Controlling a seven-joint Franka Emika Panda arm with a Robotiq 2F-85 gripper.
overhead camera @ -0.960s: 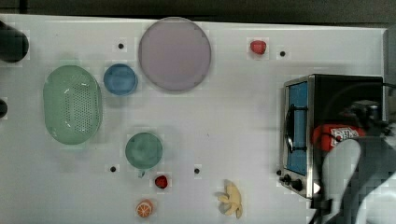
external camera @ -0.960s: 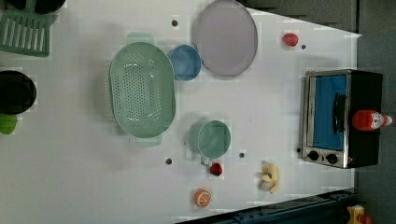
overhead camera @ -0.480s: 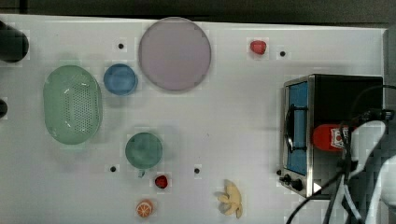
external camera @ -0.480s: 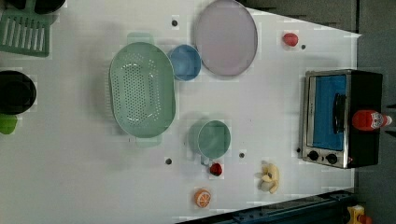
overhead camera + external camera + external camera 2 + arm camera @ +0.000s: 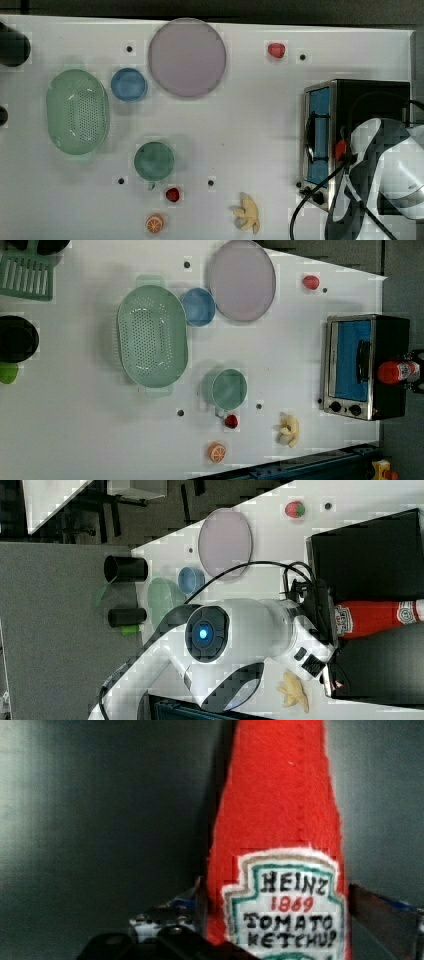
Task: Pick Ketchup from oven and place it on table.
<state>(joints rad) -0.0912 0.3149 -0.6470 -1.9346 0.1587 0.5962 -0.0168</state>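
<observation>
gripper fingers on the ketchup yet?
Cannot tell. In the wrist view the fingers flank the Ketchup, with a thin dark strip beside the label; contact is not plain.

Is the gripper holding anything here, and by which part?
The gripper straddles the red felt ketchup bottle at its white label; a firm hold cannot be told.
</observation>
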